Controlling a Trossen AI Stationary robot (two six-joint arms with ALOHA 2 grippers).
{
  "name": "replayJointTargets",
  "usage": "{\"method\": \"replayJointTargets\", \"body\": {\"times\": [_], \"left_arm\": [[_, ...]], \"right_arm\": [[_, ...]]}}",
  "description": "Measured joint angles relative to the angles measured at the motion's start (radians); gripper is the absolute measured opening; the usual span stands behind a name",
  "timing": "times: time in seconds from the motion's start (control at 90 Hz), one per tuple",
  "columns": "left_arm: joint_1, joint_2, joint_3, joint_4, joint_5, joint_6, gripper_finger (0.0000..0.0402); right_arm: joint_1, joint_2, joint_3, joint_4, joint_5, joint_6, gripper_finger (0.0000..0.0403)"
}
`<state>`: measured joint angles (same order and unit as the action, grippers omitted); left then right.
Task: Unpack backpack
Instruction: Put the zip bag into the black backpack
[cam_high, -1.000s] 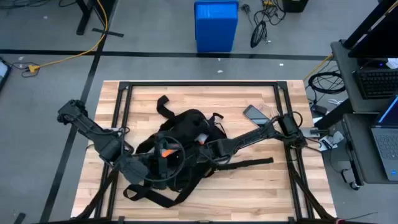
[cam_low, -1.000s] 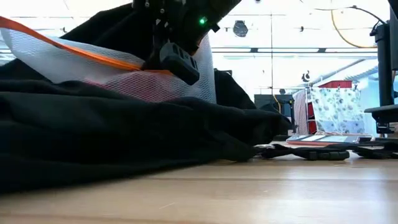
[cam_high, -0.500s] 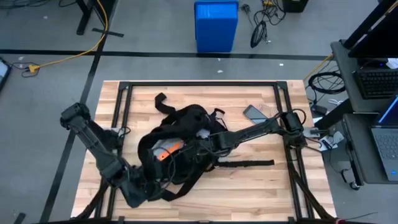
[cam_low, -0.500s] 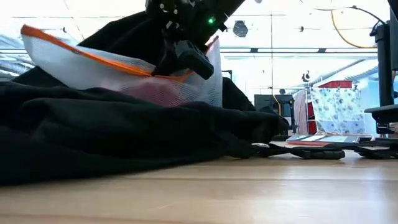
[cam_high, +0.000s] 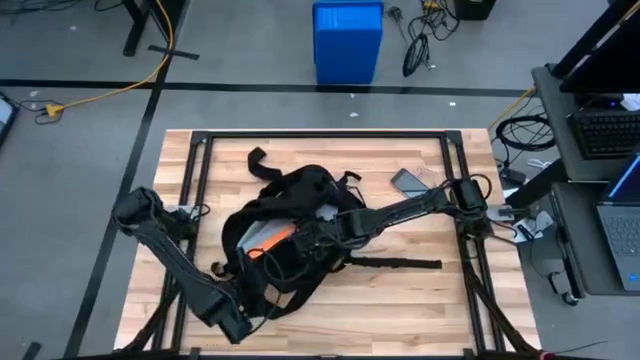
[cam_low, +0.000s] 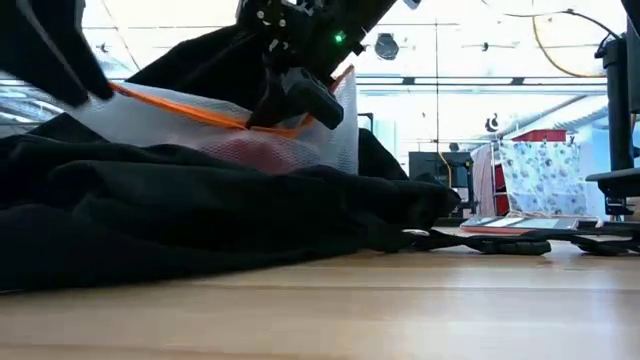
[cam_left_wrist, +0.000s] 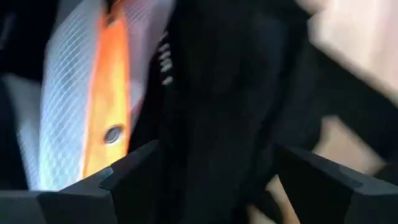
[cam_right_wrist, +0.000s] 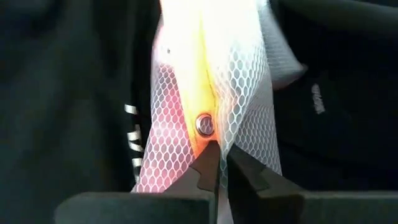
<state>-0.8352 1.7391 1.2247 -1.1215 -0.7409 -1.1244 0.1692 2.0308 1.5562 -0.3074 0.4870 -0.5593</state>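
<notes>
Two arms: the right gripper reaches to frame centre, pinching a white mesh pouch above the backpack; the left gripper, lower left, is spread.

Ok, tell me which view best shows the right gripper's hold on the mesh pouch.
Right wrist view: the right gripper pinches the mesh pouch at its orange edge. Low view shows it side-on; high view, tiny; left wrist view, only pouch.

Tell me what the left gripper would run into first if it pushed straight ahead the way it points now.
Most likely the backpack: black fabric fills the open left gripper's line, with the white mesh pouch just off to one side. Depth is unclear.
</notes>
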Motion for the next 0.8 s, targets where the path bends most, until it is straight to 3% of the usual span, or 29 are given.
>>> {"method": "replayJointTargets", "body": {"times": [0.2,0.322,0.567,0.8], "left_arm": [[0.082,0.052,-0.004,-0.017,0.016,-0.018,0.0281],[0.14,0.052,-0.004,-0.007,0.1,0.019,0.0237],[0.214,0.054,-0.006,0.048,0.102,0.084,0.0128],[0.259,0.083,-0.095,0.217,0.21,0.148,0.0104]], "right_arm": [[-0.001,0.0,0.0,-0.003,-0.015,0.01,0.0],[-0.004,0.0,-0.001,-0.003,-0.017,0.009,0.0],[-0.007,0.0,-0.001,-0.002,-0.019,0.006,0.0],[-0.007,-0.006,-0.001,-0.046,-0.023,0.012,0.0]]}}
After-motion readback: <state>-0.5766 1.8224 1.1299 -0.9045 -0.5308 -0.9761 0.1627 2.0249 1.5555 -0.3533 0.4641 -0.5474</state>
